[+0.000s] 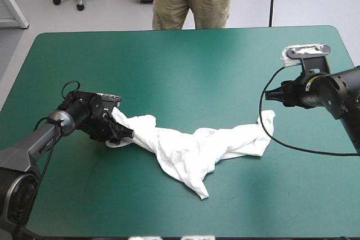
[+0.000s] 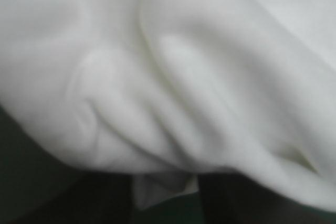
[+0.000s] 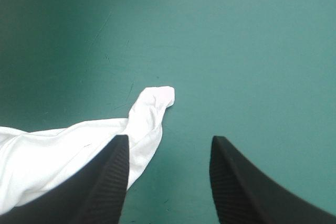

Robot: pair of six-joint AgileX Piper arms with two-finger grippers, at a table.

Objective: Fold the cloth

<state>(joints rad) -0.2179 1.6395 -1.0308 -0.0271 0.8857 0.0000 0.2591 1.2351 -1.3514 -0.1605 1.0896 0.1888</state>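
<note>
High view: one T-shirt [image 1: 191, 150]; right end effector [image 3: 169, 138] part open; left end effector [image 1: 122, 133] unclear.

Right hand [image 3: 169, 138] part open; left hand [image 1: 124, 133] low.

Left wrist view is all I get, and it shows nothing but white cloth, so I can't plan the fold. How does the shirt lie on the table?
Observer: The shirt lies crumpled in a long strip across the table, one end at the left hand, the other near the right hand.
Operator: Is the right hand holding its end?
Observer: No. The right hand is open. That end passes beneath one finger, and there is bare table between the fingers.
Operator: Is any part spread flat?
Observer: No. The middle is bunched, and a point of cloth trails toward the near edge.
</note>
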